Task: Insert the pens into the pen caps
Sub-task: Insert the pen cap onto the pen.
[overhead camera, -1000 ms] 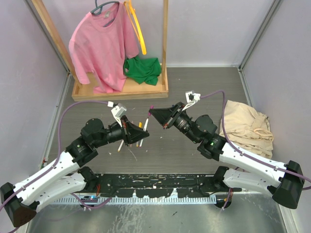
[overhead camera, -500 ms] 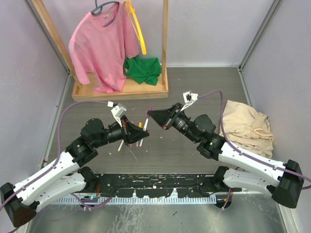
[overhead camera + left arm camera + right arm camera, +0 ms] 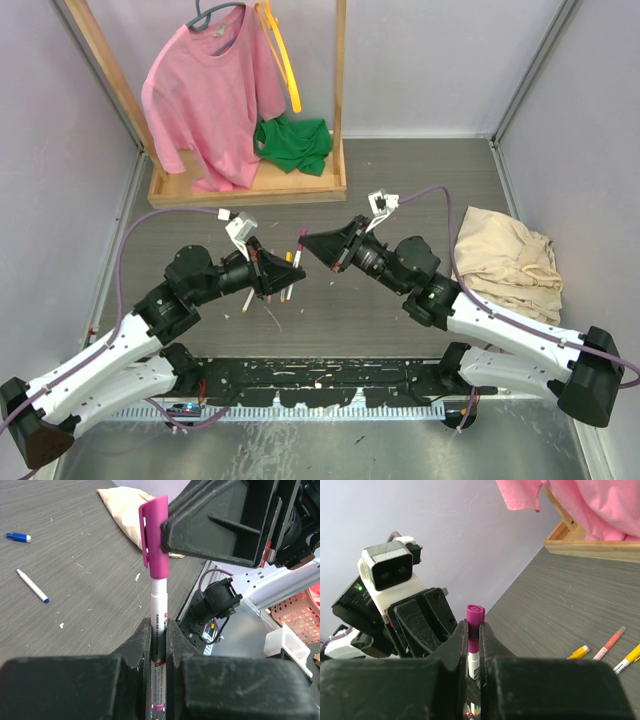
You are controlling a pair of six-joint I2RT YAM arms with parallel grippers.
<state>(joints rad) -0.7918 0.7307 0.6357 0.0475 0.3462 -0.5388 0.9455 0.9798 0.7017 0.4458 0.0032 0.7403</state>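
The left tool [image 3: 159, 630] is clamped narrowly on the lower barrel of a magenta pen [image 3: 159, 597], holding it upright above the tabletop [image 3: 75, 565] near its middle. The barrel is white with a magenta band at its bottom end. A line of small dark print runs lengthwise along the barrel, but it is too small and too blurred to read.

The right tool [image 3: 474, 630] is pinched shut on the magenta cap [image 3: 155, 540], its dark fingers gripping the cap from the side opposite the pocket clip. The cap sits over the top end of the pen, with the white barrel emerging straight below it. Whether it is pushed fully home I cannot tell.

In the left wrist view a blue cap [image 3: 18, 537] lies on the tabletop. Near it, but apart, lies a thin white pen with a bare blue tip [image 3: 32, 585]. A beige cloth [image 3: 127, 507] lies farther off behind the raised pen.

In the right wrist view a yellow-ended pen [image 3: 578, 652] and an orange pen [image 3: 610, 643] lie close together on the tabletop.
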